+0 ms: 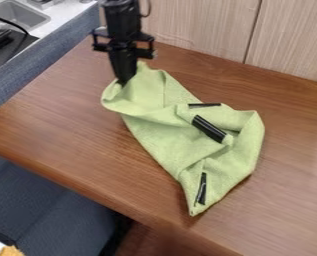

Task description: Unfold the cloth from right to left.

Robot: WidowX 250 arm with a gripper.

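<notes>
Hanging nearly upright, end effector (124,81) narrow at upper left of green cloth (162,141), grip on it unclear.

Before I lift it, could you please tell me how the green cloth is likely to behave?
The green cloth will probably be floppy, since it bends into soft folds and creases. It looks thin, so likely light for its size. Rolling seems unlikely, as it lies low on the table.
</notes>
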